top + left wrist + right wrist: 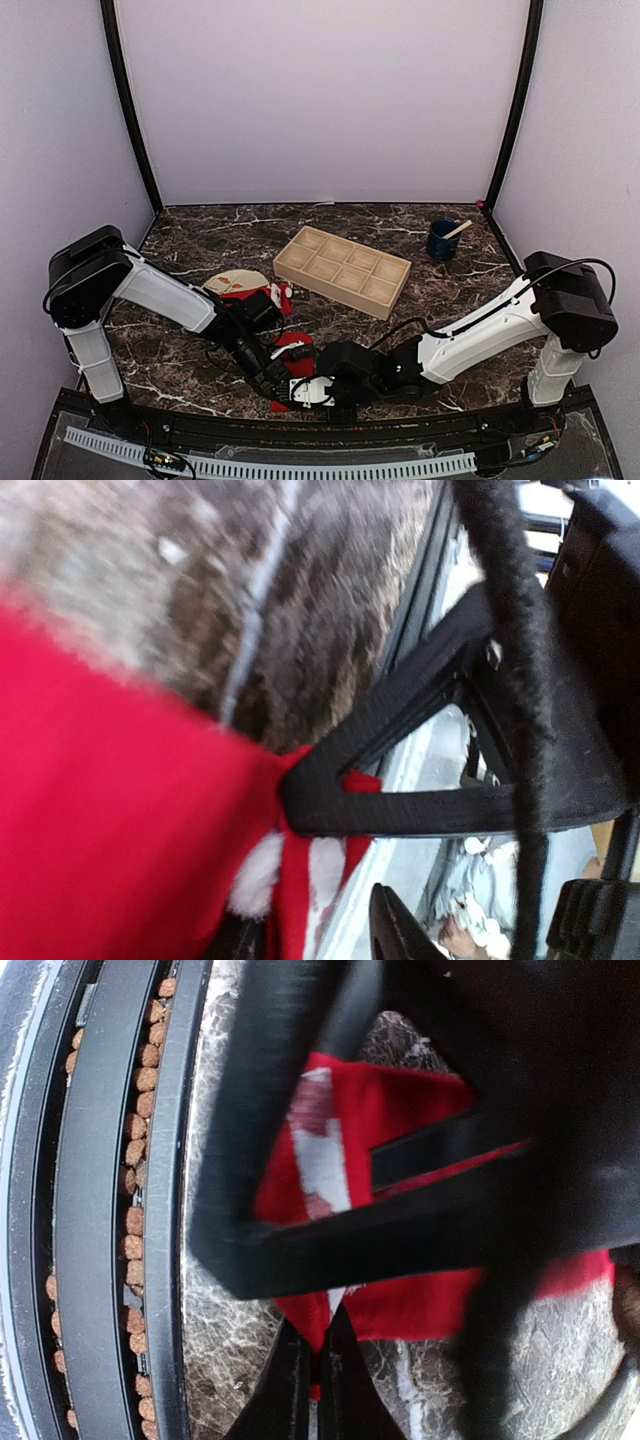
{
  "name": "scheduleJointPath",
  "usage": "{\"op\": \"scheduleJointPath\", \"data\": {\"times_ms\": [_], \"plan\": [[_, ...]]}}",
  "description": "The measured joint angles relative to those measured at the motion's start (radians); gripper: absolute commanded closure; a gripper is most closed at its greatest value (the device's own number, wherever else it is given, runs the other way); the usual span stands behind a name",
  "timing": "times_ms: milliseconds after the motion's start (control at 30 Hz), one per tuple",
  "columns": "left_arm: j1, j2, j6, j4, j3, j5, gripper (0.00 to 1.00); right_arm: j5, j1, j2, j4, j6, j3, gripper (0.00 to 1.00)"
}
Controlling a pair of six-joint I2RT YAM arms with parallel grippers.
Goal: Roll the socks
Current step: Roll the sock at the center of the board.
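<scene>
At the 6 o'clock edge of the marble table, close to the arm bases, one red sock lies on the stone, and both grippers meet over it. The right gripper reaches in from 3 o'clock. Its two fingers are pressed together, with a thin corner of this sock caught between them. In the right wrist view the sock shows a white marking and spreads from those fingers toward 12 o'clock, partly hidden by a black finger of the other arm that crosses in front.

The left gripper reaches in from 10 o'clock. Its fingers stand apart. One fingertip touches the red fabric, and a white fluffy edge of the sock lies in the gap, not pinched as far as I can see.

The second sock, also red with white, rests at the 3 o'clock rim of the beige plate, at 11 o'clock from the first sock. A wooden tray with compartments is near the table's middle, and a blue cup stands at 2 o'clock from it.
</scene>
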Motion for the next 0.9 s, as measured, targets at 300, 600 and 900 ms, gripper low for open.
{"op": "scheduleJointPath", "data": {"times_ms": [300,600,900], "plan": [[0.053,-0.087,-0.045,0.005,-0.035,-0.110,0.63,0.013,0.000,-0.004,-0.008,0.028,0.000,1.00],[0.070,-0.150,-0.074,0.005,-0.058,-0.178,0.64,0.049,-0.002,-0.005,-0.045,0.062,0.020,1.00],[0.079,-0.246,-0.096,0.008,-0.085,-0.262,0.67,0.039,-0.012,-0.003,-0.097,0.096,0.064,1.00]]}}
